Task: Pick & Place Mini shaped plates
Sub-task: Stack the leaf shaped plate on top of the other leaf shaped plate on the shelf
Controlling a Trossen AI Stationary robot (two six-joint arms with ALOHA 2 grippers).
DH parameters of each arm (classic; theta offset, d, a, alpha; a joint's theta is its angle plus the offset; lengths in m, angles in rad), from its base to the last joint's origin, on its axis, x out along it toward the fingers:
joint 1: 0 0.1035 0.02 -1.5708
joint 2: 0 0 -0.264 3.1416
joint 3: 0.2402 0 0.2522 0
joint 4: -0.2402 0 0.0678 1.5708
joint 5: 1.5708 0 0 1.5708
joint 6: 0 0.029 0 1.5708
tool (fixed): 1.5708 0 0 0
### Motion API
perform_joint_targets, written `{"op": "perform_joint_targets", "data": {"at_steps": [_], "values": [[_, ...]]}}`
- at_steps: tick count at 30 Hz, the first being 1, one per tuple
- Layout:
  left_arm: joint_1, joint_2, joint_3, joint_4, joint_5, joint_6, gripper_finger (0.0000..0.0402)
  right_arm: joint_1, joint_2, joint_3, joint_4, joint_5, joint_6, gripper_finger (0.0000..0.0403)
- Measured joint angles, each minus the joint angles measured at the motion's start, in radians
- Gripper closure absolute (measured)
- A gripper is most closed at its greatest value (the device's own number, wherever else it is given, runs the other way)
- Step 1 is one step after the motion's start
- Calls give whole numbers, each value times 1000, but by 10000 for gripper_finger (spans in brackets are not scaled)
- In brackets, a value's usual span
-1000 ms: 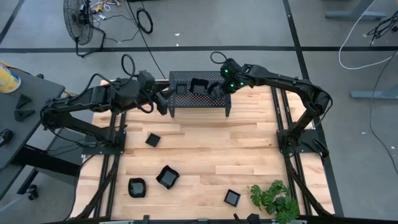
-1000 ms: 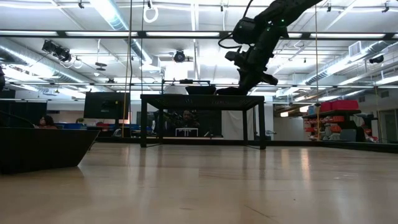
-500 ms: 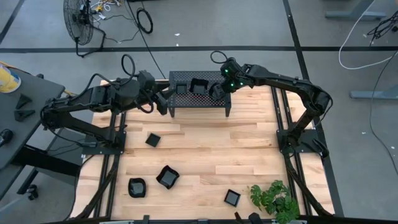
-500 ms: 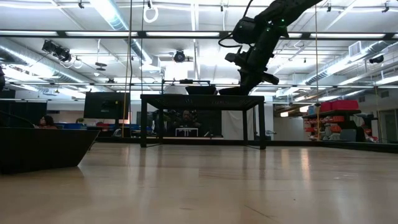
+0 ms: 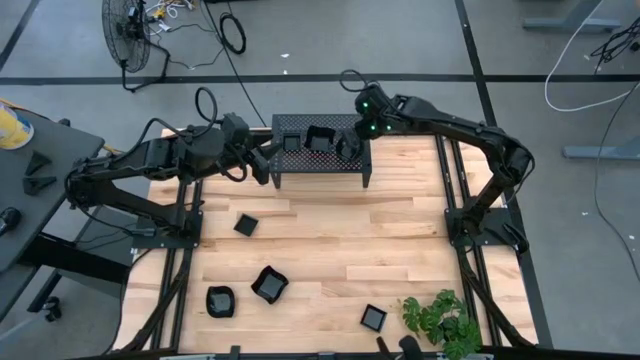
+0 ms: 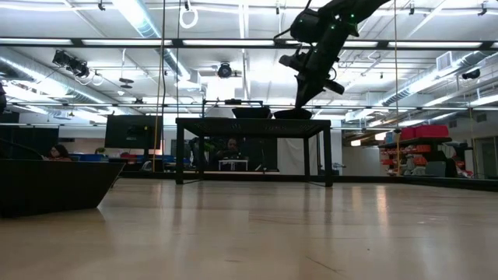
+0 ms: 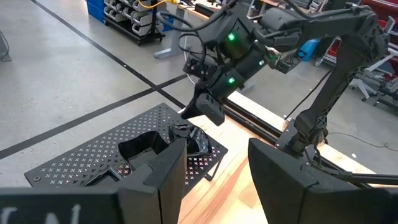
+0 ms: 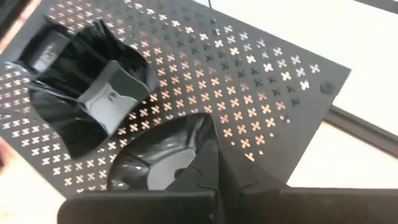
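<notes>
Above the stand (image 5: 318,160), the right tool (image 5: 357,140) hangs clenched, empty — left tool (image 5: 262,165) released.

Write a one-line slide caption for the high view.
Right gripper above a black dish on the perforated stand, left gripper at its end, four dishes left on the table.

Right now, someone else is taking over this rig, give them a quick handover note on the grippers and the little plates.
Right gripper: shut, empty, above the perforated stand, over its right end.
Left gripper: open, empty, waiting at the stand's left end.
Done: three mini plates on the stand, square, wavy-edged, rounded.
Left: four plates on the table, at and.
</notes>
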Motion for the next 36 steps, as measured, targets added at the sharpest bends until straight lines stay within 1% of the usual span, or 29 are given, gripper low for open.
{"op": "perform_joint_targets", "data": {"at_steps": [7,16,22,36], "values": [[0,0,0,1,0,0,225,0,0,-4,3,-50,-22,403],[0,0,0,2,0,0,225,0,0,-38,12,-56,-39,403],[0,0,0,2,0,1,225,1,0,-38,35,-76,-39,403],[0,0,0,3,0,2,225,25,6,-39,51,-78,-38,403]]}}
